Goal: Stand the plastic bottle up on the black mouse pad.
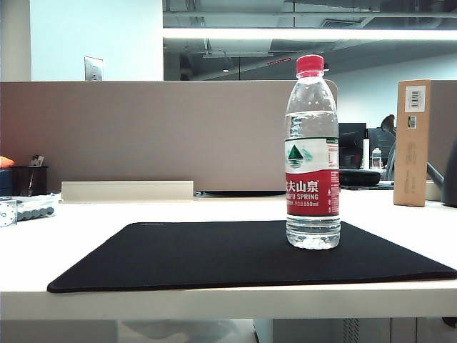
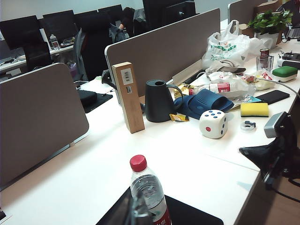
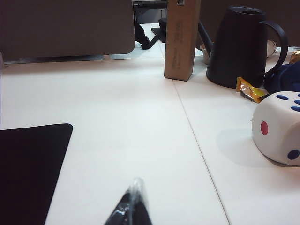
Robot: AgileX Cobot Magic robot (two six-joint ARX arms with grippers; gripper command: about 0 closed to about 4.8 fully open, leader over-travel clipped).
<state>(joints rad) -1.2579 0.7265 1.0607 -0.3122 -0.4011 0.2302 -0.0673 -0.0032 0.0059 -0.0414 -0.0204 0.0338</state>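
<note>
Left end effector [image 2: 133,208]: only a dark blurred finger shows at the lower edge, jaws closed. Right end effector [image 3: 131,206]: one dark fingertip at the bottom centre, state unclear.

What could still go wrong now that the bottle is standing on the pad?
1. The plastic bottle stands upright on the black mouse pad, tall and narrow, so a light knock could tip it.
2. The left gripper, shut and blurred, appears close beside the bottle in its wrist view; a careless move could clip it.
3. The right gripper is held well above the white table, clear of the pad, and could snag it only if moved down to it.
</note>
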